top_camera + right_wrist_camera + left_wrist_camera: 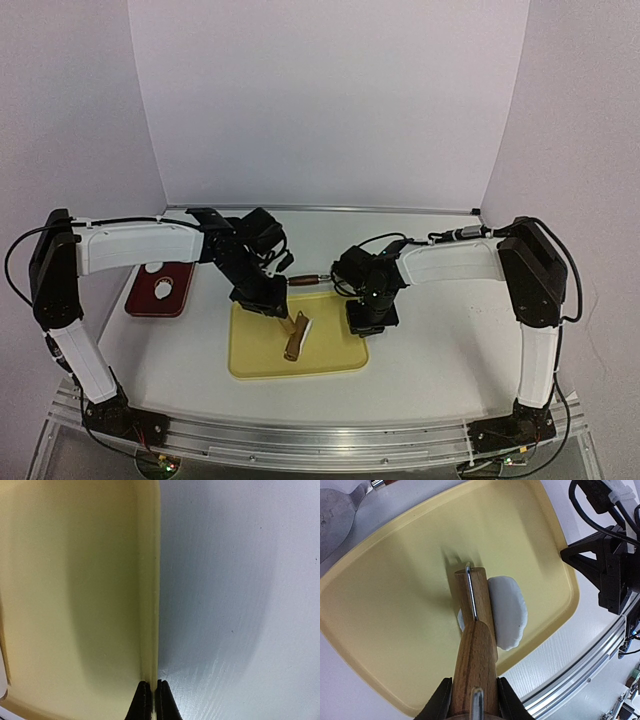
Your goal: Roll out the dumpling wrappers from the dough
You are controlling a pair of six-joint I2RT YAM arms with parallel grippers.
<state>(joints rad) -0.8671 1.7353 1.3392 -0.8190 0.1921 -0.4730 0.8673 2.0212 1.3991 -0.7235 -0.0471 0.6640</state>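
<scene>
Left end effector (475, 697) clamps the rolling pin (474, 605), the dumpling wrapper (509, 611) beneath at 1 o'clock; right end effector (150, 700) sits closed.

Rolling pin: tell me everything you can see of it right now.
The rolling pin is a wooden hand roller: a grained handle, a cylindrical roller ahead of it, and a thin metal rod along the top, hooking in at the roller's far end. The left gripper clamps the handle from both sides. The roller lies across a flat white dough disc on the yellow tray, with dough showing on both sides of it.
</scene>
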